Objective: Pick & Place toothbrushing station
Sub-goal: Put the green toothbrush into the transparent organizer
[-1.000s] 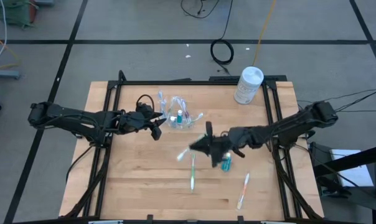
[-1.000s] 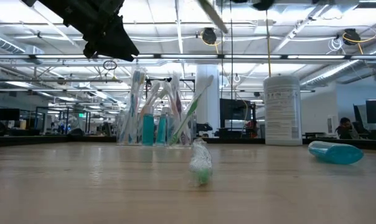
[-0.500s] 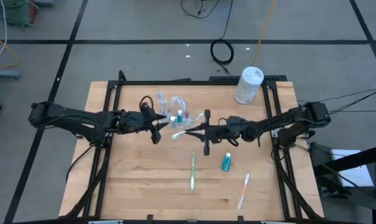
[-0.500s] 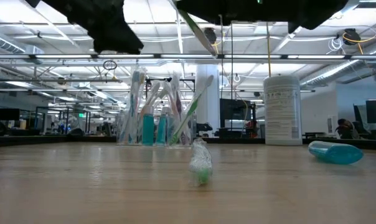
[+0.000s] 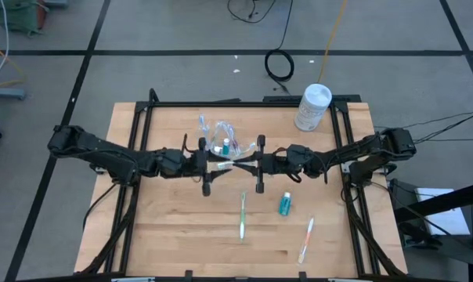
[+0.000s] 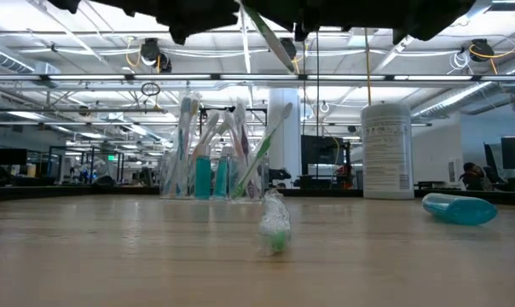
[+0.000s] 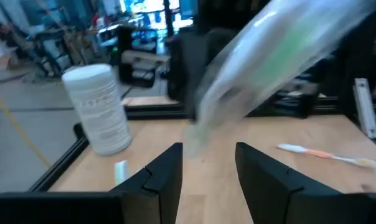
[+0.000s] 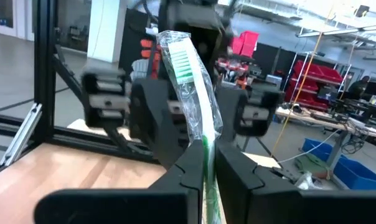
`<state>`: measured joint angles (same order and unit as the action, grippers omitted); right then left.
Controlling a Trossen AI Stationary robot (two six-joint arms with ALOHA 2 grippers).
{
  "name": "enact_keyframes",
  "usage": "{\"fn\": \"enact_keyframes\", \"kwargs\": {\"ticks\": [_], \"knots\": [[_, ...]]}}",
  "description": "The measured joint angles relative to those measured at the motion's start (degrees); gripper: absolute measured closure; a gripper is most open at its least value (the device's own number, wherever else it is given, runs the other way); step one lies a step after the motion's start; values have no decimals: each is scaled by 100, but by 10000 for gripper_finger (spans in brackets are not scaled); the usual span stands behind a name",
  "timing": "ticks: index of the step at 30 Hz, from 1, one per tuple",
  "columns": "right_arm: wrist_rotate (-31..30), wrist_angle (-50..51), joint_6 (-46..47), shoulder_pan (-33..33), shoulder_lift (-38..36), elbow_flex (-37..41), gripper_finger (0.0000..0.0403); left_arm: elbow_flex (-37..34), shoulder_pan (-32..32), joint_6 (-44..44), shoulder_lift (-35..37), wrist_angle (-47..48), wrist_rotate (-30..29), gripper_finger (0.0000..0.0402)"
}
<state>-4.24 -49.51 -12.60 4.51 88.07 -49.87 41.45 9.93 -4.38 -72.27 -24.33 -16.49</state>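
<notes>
Both arms [image 5: 103, 153] are matte black, slim and segmented, with bulkier joints. Each end effector [image 8: 203, 177] has two flat, angular black fingers [image 7: 166, 177]. Thin black cables trail from the right arm's [image 5: 377, 149] base.

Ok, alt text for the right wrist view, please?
The right gripper holds a green wrapped toothbrush upright between its shut fingers. The left gripper, fingers open, faces it close behind, above the wooden table.
</notes>
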Motion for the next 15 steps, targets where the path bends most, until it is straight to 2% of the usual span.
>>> {"fn": "enact_keyframes", "kwargs": {"ticks": [4,15], "knots": [[-8,94,-2,-2,0,0,384,0,189,-168,7,-166,-61,254],[128,132,273,-8,-2,0,383,0,332,-411,9,-385,-511,310]]}}
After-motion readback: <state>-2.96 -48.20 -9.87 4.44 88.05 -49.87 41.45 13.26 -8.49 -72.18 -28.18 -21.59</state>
